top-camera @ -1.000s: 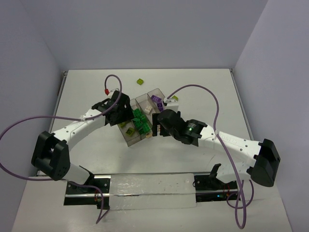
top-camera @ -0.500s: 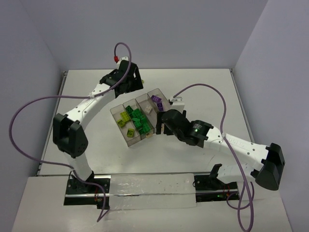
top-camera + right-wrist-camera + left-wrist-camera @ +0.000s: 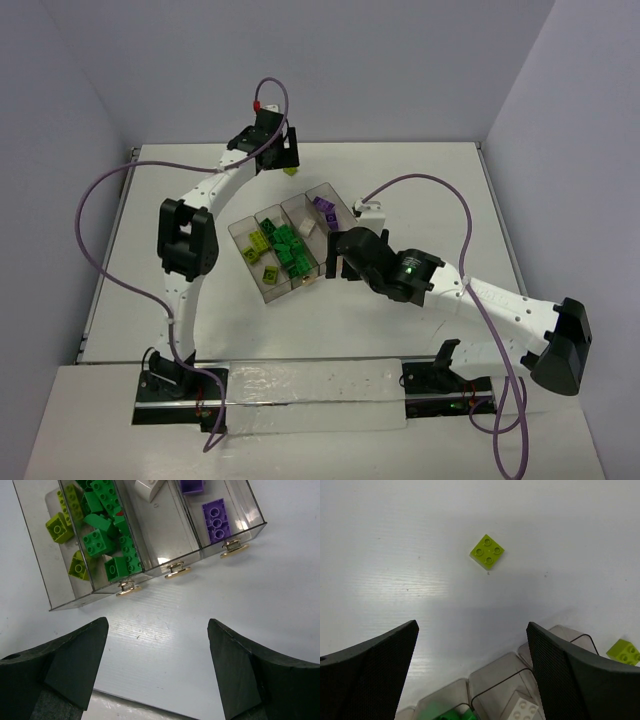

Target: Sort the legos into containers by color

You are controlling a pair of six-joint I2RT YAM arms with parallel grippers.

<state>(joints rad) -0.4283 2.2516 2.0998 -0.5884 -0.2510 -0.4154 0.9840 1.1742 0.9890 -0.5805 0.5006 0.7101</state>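
The containers are one smoky clear tray of compartments in a row, mid-table. Seen in the right wrist view, yellow-green legos fill the left compartment, dark green legos the one beside it, a white lego the third and purple legos the fourth. A loose yellow-green lego lies on the table beyond the tray, and another sits by the tray's far end. My left gripper hangs open and empty above the table, short of the first loose one. My right gripper is open and empty on the tabbed side.
The yellowish tabs on the tray's near end face my right gripper. The table's back edge and the wall lie just behind the left gripper. Purple cables loop above both arms.
My left arm has swung from over the tray to the back of the table, above the loose yellow-green lego, and its jaws have spread wider. The right gripper has barely moved.
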